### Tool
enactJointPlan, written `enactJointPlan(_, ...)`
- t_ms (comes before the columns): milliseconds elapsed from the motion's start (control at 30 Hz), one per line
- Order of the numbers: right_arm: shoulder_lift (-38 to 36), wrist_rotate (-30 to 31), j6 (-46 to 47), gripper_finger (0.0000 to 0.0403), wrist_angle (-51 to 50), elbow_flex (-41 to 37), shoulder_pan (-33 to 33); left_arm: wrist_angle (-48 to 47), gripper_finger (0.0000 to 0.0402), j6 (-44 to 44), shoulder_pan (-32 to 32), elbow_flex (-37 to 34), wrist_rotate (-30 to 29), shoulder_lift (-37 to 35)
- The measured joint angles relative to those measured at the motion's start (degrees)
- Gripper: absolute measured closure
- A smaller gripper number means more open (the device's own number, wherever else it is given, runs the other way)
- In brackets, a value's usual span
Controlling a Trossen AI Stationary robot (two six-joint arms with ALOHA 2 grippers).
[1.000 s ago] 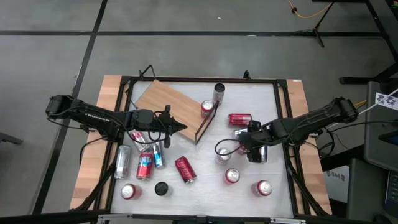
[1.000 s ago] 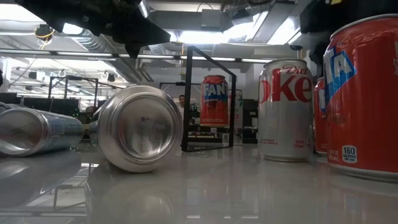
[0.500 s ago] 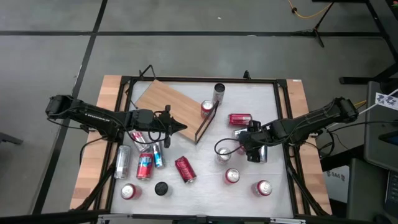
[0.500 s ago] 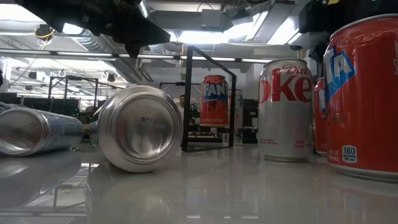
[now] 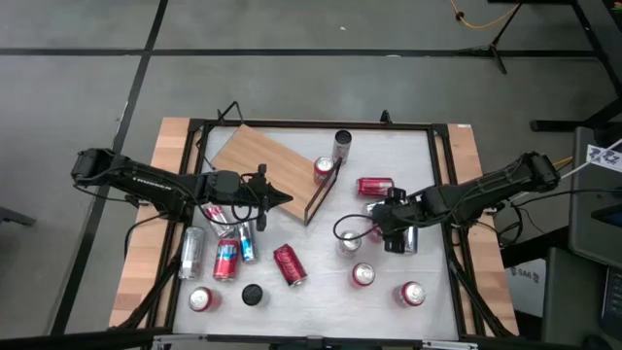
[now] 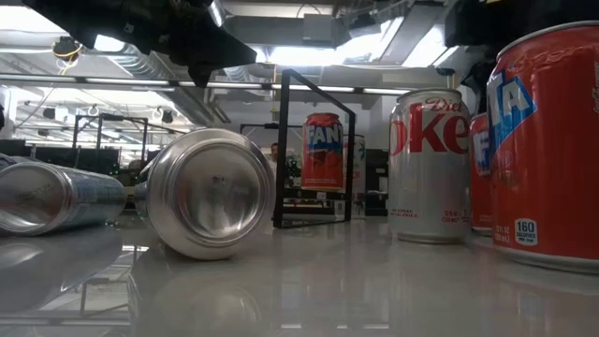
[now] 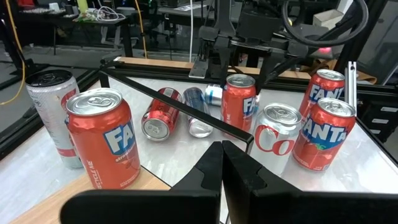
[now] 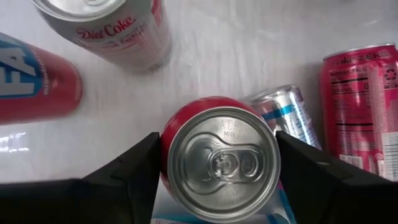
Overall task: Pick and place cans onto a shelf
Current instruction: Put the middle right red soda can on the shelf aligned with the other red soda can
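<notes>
Cans are lying scattered over the desk, and 1 upright red can (image 8: 221, 158) near the right edge is sitting directly under the right gripper (image 8: 214, 163), its long axis vertical, fingers (image 8: 130, 171) flanking its sides and closing in. Left gripper (image 7: 222, 163), pinched together, is waiting beside the shelf (image 5: 267, 163) toward the far-left corner.

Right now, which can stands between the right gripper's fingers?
The upright red can, seen top-down in the right wrist view, flanked by the right gripper; the Diet Coke can and others lie outside.
</notes>
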Motion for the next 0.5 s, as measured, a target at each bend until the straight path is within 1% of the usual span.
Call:
enactJointPlan(167,0.0,-0.26,0.0,0.0141,0.54,0.22,0.0,0.0,0.0401,0.0,0.0,0.0,0.0,0.0)
enactJointPlan(300,0.0,0.95,-0.02,0.014,1.65,0.28,0.0,0.0,0.0401,0.01,0.0,0.0,0.02,0.0)
enactJointPlan(500,0.0,1.1,-0.01,0.0139,1.61,0.33,0.0,0.0,0.0401,0.01,0.0,0.0,0.0,0.0)
